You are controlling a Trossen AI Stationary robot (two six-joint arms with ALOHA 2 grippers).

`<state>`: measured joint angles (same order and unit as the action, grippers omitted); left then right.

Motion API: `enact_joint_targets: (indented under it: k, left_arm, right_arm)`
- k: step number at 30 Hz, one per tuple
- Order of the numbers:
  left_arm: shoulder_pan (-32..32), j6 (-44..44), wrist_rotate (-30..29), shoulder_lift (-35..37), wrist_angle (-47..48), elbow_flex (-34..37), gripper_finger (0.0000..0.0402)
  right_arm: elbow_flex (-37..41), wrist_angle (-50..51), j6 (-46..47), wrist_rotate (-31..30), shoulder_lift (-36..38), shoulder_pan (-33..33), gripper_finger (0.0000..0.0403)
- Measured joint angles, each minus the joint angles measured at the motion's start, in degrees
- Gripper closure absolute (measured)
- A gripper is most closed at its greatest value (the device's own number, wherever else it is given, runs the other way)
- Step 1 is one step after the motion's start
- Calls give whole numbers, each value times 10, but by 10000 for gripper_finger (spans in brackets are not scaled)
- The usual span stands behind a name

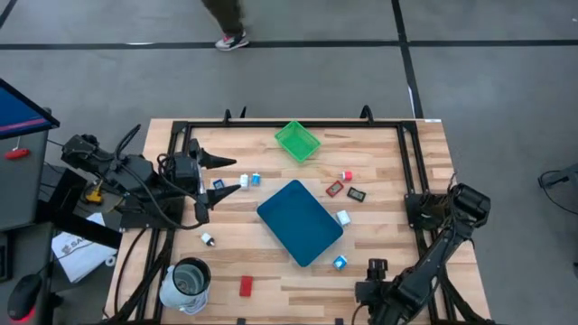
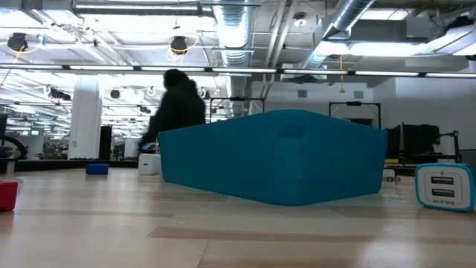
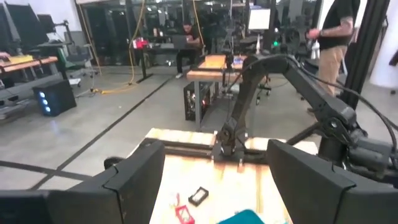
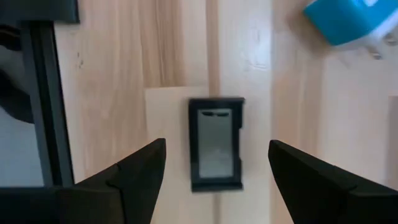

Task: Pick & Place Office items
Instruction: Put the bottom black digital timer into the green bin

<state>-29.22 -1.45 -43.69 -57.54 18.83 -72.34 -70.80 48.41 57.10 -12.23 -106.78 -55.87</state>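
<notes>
Dark jointed arms, black cables, wedge-shaped fingers (image 4: 127, 177).

Hardly any writing is showing clearly enough to read. A white paper sheet (image 1: 74, 251) is lying beside the table's left edge in the high view, carrying dark capital letters that seem to begin "SA", with the rest cut off. The white-and-blue block (image 2: 444, 186) in the low view is bearing small grey print, too blurred to make out.
</notes>
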Motion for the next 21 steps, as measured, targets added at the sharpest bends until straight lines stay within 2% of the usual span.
enact_joint_targets:
  k: [10,21]
  left_arm:
    - [-4,-20,0,2,66,0,124]
    - [-4,-25,0,2,66,0,124]
  right_arm:
    - [49,-39,17,19,0,4,127]
    - [62,-55,30,16,-26,-9,127]
